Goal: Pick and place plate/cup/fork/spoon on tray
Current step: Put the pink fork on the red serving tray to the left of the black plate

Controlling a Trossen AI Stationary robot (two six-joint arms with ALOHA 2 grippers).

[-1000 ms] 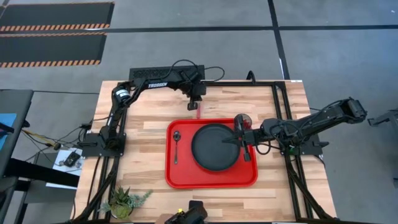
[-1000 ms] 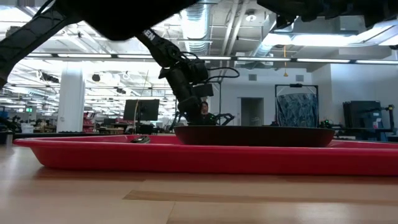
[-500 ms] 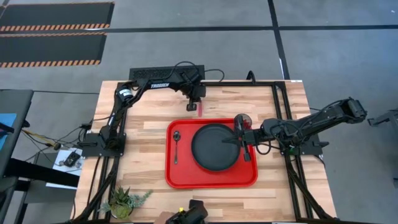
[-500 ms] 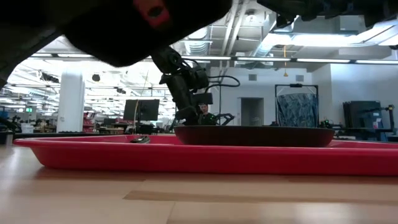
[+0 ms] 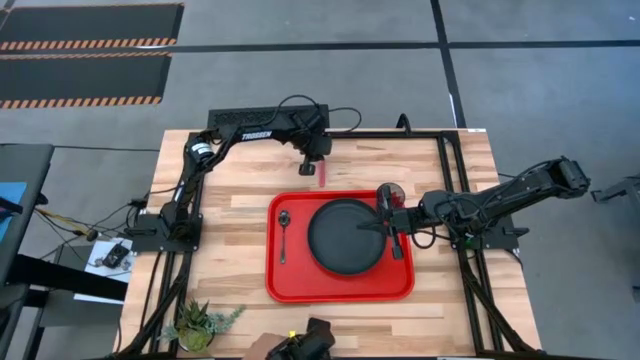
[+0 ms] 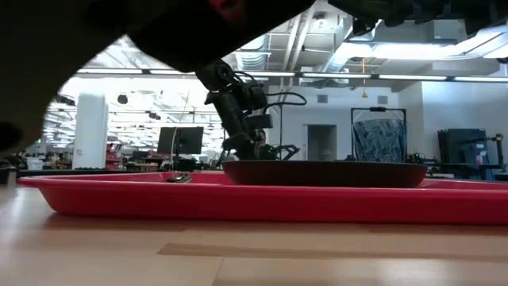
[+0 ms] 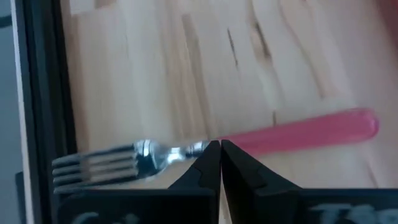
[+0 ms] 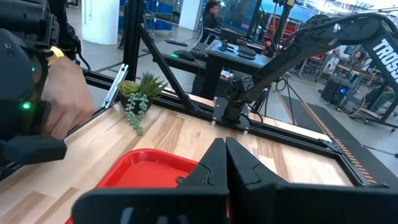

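Note:
My left gripper [image 5: 318, 163] is beyond the far edge of the red tray [image 5: 300, 285], shut and empty over the fork [image 7: 186, 149], which has silver tines and a red handle [image 5: 322, 176]. The black plate [image 5: 347, 236] lies in the middle of the tray, and the dark spoon [image 5: 283, 235] lies on the tray's left part. The smoky cup [image 5: 390, 192] stands at the tray's far right corner. My right gripper [image 8: 222, 163] is shut and empty over the tray's right side, near the plate's rim [image 5: 392, 228]. My left gripper is over the fork's neck [image 7: 200, 147], where the metal meets the red handle, with nothing between its two fingertips. The fingers come from above and lie across the fork. The fork sits level, tines toward the far edge and handle toward the tray. It rests on the wood.
A small potted plant [image 5: 200, 325] stands at the table's near left corner. A person's hand with a dark device [image 5: 305, 347] is at the near edge and covers the upper left of the low view [image 6: 119, 40]. Black frame rails [image 5: 455, 180] run along the table's sides.
My left gripper has stayed nearly in place over the fork, still shut. The person's hand and device at the near edge have moved, covering more of the low view.

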